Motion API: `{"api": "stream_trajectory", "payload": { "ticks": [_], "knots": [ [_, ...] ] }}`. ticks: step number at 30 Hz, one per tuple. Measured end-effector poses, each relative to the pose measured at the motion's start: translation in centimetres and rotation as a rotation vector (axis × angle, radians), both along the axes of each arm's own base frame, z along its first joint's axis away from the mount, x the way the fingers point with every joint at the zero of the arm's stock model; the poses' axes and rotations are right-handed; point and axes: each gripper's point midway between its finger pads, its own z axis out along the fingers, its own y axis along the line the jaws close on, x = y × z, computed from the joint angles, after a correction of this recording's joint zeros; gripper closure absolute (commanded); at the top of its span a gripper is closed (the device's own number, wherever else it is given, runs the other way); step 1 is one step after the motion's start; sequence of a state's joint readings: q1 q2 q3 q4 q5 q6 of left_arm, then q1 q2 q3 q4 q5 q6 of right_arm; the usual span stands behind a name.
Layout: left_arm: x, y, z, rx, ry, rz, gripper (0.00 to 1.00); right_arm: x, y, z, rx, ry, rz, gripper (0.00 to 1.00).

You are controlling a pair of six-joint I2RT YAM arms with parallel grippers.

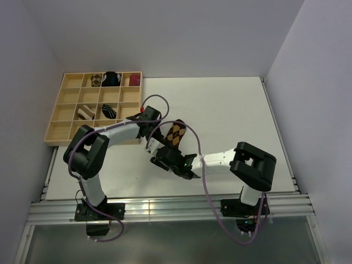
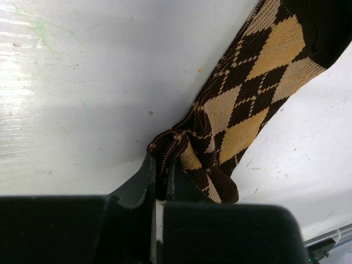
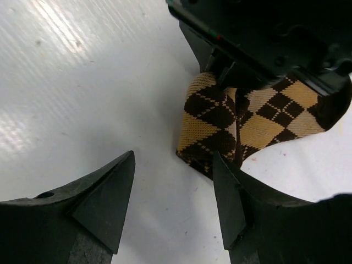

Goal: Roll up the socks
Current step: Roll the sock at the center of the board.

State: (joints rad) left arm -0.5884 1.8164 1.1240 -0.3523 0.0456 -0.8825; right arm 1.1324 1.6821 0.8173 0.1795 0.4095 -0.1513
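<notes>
Sock [image 1: 176,133] on table [image 1: 236,115] centre, divided tray [image 1: 58,141] far left, left gripper [image 2: 160,165] on sock's folded end, right gripper [image 3: 173,170] beside it.

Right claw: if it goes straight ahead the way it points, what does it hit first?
Probably the folded end of the diamond-patterned sock, which the left claw pinches. The right claw is open, with only bare table before the sock, though depth is unclear.
</notes>
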Motion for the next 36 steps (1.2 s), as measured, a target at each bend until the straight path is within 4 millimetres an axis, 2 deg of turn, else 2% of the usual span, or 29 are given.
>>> {"api": "stream_trajectory", "payload": {
  "ticks": [7,10,11,13,14,16,19,20,26,29,33,36],
  "knots": [
    [-0.1,0.1,0.0,0.009,0.009,-0.032,1.00,1.3,-0.3,-2.0,-0.130,-0.073,-0.025,0.41],
    [-0.1,0.1,-0.1,0.012,0.011,-0.041,1.00,1.7,-0.3,-2.1,-0.152,-0.097,-0.038,0.57],
    [-0.1,0.1,-0.1,0.014,0.009,-0.047,1.00,1.9,-0.3,-2.3,-0.162,-0.106,-0.044,0.69],
    [-0.1,0.1,0.0,0.016,0.007,-0.054,1.00,2.1,-0.5,-2.4,-0.178,-0.118,-0.051,0.83],
    [-0.1,0.1,0.0,0.017,0.006,-0.056,0.99,2.2,-0.5,-2.4,-0.177,-0.119,-0.050,0.93],
    [0.0,0.2,0.0,0.019,0.003,-0.060,0.89,2.1,-0.4,-2.5,-0.171,-0.113,-0.047,1.00],
    [0.1,0.3,0.1,0.019,-0.013,-0.068,0.73,2.1,-0.2,-2.4,-0.135,-0.072,-0.039,1.00],
    [0.0,0.5,0.2,0.021,-0.023,-0.064,0.63,2.2,-0.2,-2.4,-0.107,-0.040,-0.035,1.00],
    [-0.3,1.7,1.7,0.031,-0.078,-0.032,0.40,3.1,-0.6,-1.8,0.089,0.196,-0.009,1.00],
    [-0.4,2.3,3.2,0.019,-0.120,0.001,0.34,3.9,-1.4,-1.5,0.197,0.322,-0.016,1.00],
    [-0.4,3.5,5.2,-0.010,-0.182,0.080,0.34,3.8,-2.0,-1.2,0.317,0.504,-0.002,1.00],
    [-0.8,4.4,6.2,-0.041,-0.217,0.141,0.34,3.9,-1.5,-0.9,0.402,0.648,0.023,1.00]
  ]
}}
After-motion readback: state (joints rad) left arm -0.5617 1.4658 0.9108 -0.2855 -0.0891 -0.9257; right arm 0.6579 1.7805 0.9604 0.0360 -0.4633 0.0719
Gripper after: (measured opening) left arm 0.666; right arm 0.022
